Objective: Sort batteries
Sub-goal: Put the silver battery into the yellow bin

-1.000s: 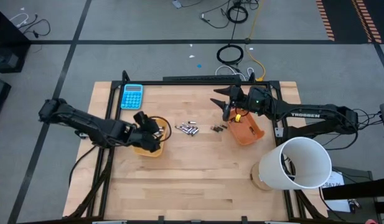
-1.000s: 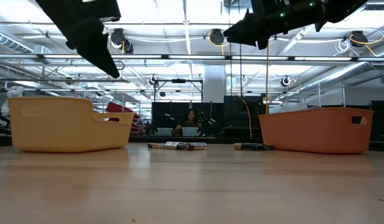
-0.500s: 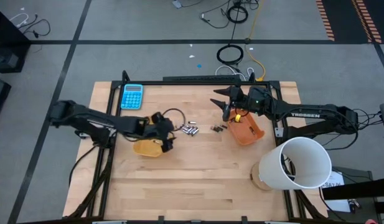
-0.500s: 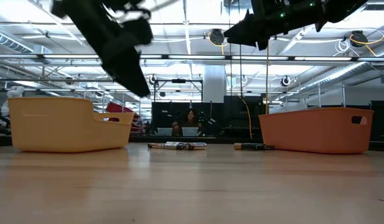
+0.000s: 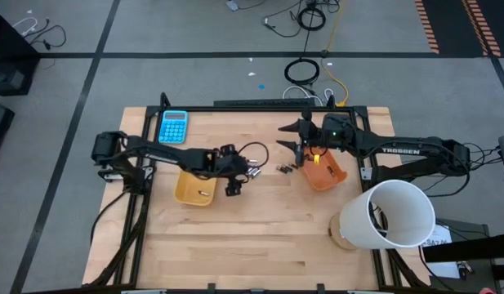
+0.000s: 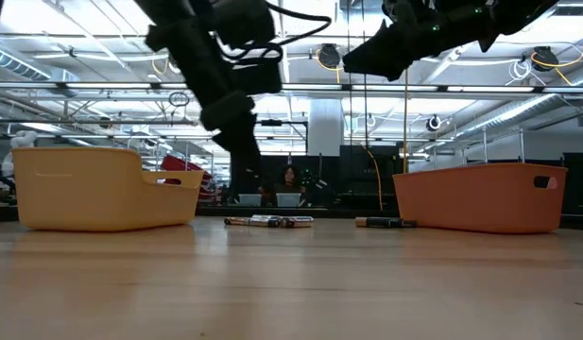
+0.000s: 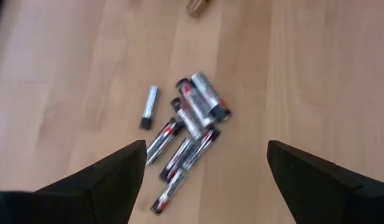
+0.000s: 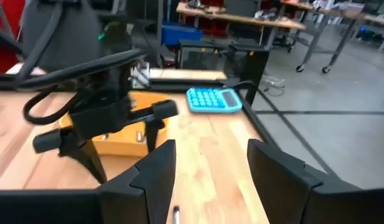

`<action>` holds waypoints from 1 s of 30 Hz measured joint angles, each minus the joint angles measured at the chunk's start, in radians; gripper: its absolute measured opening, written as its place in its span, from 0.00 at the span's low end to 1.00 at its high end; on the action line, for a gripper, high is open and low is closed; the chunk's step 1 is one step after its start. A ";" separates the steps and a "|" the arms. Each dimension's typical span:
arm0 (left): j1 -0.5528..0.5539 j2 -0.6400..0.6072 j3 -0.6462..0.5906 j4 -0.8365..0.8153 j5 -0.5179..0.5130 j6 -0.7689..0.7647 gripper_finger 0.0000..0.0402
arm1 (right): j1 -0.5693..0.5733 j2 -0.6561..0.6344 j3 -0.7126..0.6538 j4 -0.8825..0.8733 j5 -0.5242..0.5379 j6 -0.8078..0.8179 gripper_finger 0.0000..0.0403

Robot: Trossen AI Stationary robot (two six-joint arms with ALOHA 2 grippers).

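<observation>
A heap of silvery-white batteries (image 7: 187, 138) lies on the wooden table (image 5: 260, 237) between two trays, and one (image 7: 149, 107) lies a little apart. A few dark batteries (image 5: 286, 168) lie closer to the orange tray (image 5: 325, 173). My left gripper (image 7: 205, 149) hangs open just above the heap, slanting down, one finger on either side and touching nothing. The left arm partly hides the heap (image 5: 255, 173) in the high view. The yellow tray (image 5: 194, 188) stands behind my left gripper (image 5: 243, 178). Above the orange tray's far left corner, my right gripper (image 5: 291, 140) waits open and holds nothing.
A blue calculator (image 5: 173, 126) lies at the table's far left. A big white cylinder (image 5: 390, 214) stands at the near right corner. A small item (image 5: 204, 193) lies in the yellow tray. Bare wood stretches along the near side (image 6: 291, 283).
My left gripper has swung from over the yellow tray toward the table's right, sinking and rolling as it went, and now hangs over the battery heap. It has stayed open. My right gripper has tipped a little downward in place. The batteries have not moved.
</observation>
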 joint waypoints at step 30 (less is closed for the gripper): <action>0.155 0.134 0.052 -0.047 0.082 0.136 0.54 | 0.005 0.012 -0.001 -0.052 0.002 -0.007 0.47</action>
